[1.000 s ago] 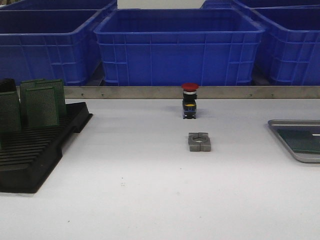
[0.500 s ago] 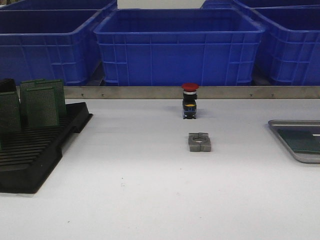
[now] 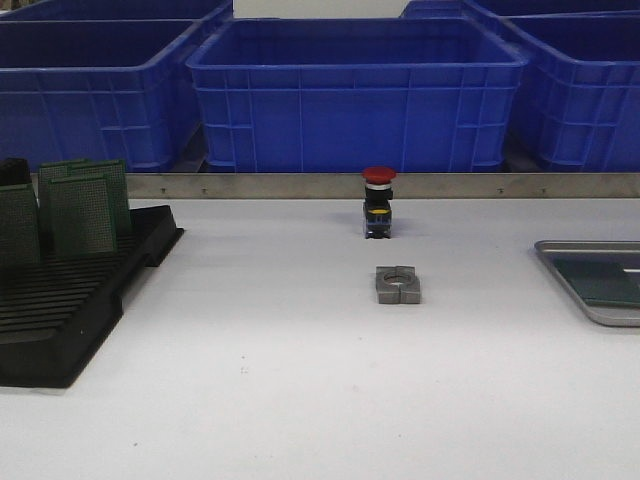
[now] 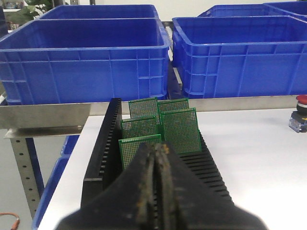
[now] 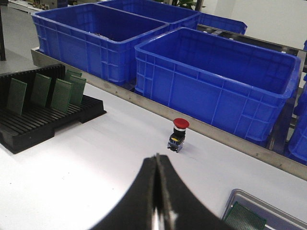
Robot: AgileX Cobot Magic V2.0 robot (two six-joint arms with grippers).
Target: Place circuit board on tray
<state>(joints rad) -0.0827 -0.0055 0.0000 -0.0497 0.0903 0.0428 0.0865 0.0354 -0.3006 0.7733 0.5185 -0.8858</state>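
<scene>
Several green circuit boards (image 3: 82, 208) stand upright in a black slotted rack (image 3: 60, 310) at the left; they also show in the left wrist view (image 4: 158, 127) and the right wrist view (image 5: 53, 91). The silver-grey tray (image 3: 575, 280) lies at the right edge with one green board (image 3: 605, 282) flat in it; a corner of it shows in the right wrist view (image 5: 240, 200). My left gripper (image 4: 157, 152) is shut and empty, still well short of the nearest board in the rack (image 4: 103, 158). My right gripper (image 5: 157, 160) is shut and empty above the table. Neither gripper shows in the front view.
A red-capped push button (image 3: 378, 202) stands mid-table, with a grey metal block (image 3: 398, 284) in front of it. Big blue crates (image 3: 355, 90) stand behind a metal rail (image 3: 300, 185) along the table's far edge.
The front view has shifted very slightly; the rack, boards, button, block and tray stay where they were.
</scene>
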